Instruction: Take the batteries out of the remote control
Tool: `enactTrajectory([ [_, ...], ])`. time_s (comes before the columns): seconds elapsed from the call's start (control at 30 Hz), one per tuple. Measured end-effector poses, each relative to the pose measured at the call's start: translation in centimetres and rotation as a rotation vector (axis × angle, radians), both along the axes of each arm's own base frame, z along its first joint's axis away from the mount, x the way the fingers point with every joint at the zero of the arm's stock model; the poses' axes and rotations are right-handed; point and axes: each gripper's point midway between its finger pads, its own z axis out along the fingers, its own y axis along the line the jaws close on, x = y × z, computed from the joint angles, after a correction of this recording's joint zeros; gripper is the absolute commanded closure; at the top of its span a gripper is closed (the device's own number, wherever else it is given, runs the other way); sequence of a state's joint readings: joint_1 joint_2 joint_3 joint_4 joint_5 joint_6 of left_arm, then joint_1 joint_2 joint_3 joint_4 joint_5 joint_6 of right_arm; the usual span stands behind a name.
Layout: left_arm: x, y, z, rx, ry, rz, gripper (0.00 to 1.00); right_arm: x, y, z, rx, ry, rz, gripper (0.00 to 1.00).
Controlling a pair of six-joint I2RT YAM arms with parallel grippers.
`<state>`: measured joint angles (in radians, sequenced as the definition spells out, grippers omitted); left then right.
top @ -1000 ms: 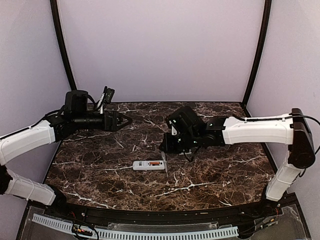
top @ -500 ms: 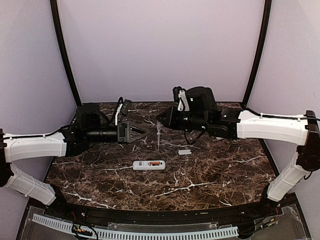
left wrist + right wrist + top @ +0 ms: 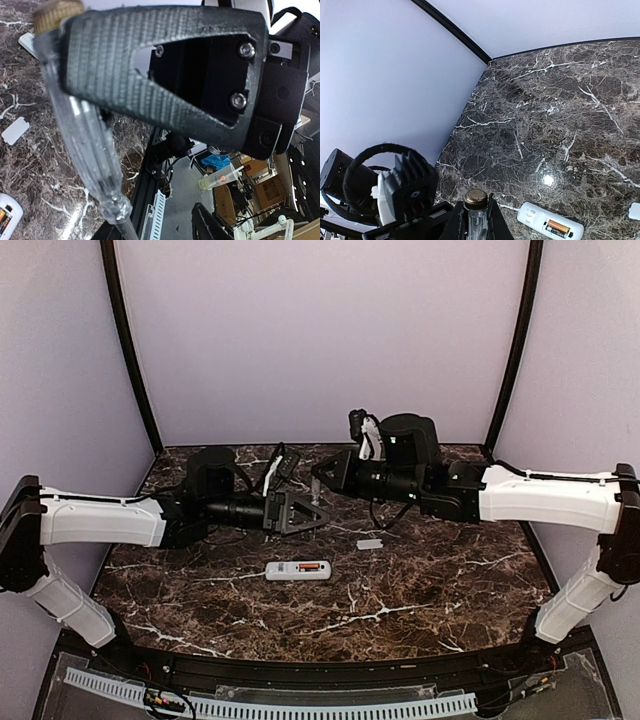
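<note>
Orange battery (image 3: 557, 228), one visible; remote (image 3: 532, 216), one; screwdriver (image 3: 85, 140), one.

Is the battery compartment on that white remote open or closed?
Open. The remote lies with an orange battery showing in its uncovered bay, and the loose cover lies apart from it on the table.

Robotics lab test cell: dark marbled worktop (image 3: 450, 580) boxed in by plain lilac walls (image 3: 320, 330) and black curved frame poles (image 3: 125, 340), slotted cable duct (image 3: 300, 707) along the near edge. Past the left end effector (image 3: 312, 512), cardboard boxes (image 3: 270, 187) amid clutter.
</note>
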<state>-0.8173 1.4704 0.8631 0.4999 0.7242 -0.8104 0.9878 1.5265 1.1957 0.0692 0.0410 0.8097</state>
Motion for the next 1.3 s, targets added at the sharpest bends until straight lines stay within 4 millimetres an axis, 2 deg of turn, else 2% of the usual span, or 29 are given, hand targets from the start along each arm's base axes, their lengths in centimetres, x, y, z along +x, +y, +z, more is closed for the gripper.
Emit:
enactTrajectory([
  [0.03,0.0,-0.1,0.0,0.000,-0.004,-0.001,0.65,0.0,0.0,0.0,0.001,0.000,0.000,1.00],
  [0.2,0.1,-0.1,-0.3,0.015,-0.005,0.008,0.97,0.0,0.1,0.4,0.020,-0.003,0.002,1.00],
  [0.23,0.2,0.0,-0.5,0.021,-0.004,0.013,0.99,0.0,0.1,0.5,0.022,-0.004,0.001,0.99],
  [0.27,0.4,0.0,-0.7,0.031,0.006,0.027,1.00,-0.1,0.0,0.6,0.026,-0.008,0.003,0.92],
  [0.33,0.6,0.1,-0.9,0.037,0.006,0.033,1.00,-0.1,-0.2,0.8,0.022,-0.014,0.000,0.67],
  [0.4,0.6,0.1,-0.9,0.038,0.002,0.037,1.00,-0.1,-0.3,0.8,0.024,-0.013,-0.003,0.51],
  [0.5,0.7,0.1,-0.9,0.042,-0.010,0.045,1.00,0.2,-0.7,0.2,0.010,-0.004,-0.015,0.36],
  [0.6,0.7,0.3,-1.3,0.060,-0.023,0.045,1.00,0.6,-1.4,-0.3,-0.016,0.001,-0.026,0.29],
  [0.83,0.2,1.0,-3.2,0.176,-0.084,0.014,1.00,1.5,-3.4,-1.5,-0.093,0.019,-0.011,0.26],
  [0.9,0.2,1.3,-3.5,0.219,-0.120,-0.006,1.00,1.7,-4.2,-2.3,-0.134,0.029,0.010,0.23],
  [1.07,-0.2,1.9,-3.6,0.314,-0.230,-0.076,1.00,1.1,-5.3,-3.9,-0.226,0.061,0.106,0.17],
  [1.17,-0.3,2.3,-3.7,0.367,-0.294,-0.108,1.00,0.0,-5.3,-4.6,-0.252,0.082,0.177,0.17],
  [1.3,-0.2,2.9,-4.8,0.445,-0.356,-0.150,1.00,-1.8,-5.0,-5.1,-0.257,0.104,0.279,0.28],
])
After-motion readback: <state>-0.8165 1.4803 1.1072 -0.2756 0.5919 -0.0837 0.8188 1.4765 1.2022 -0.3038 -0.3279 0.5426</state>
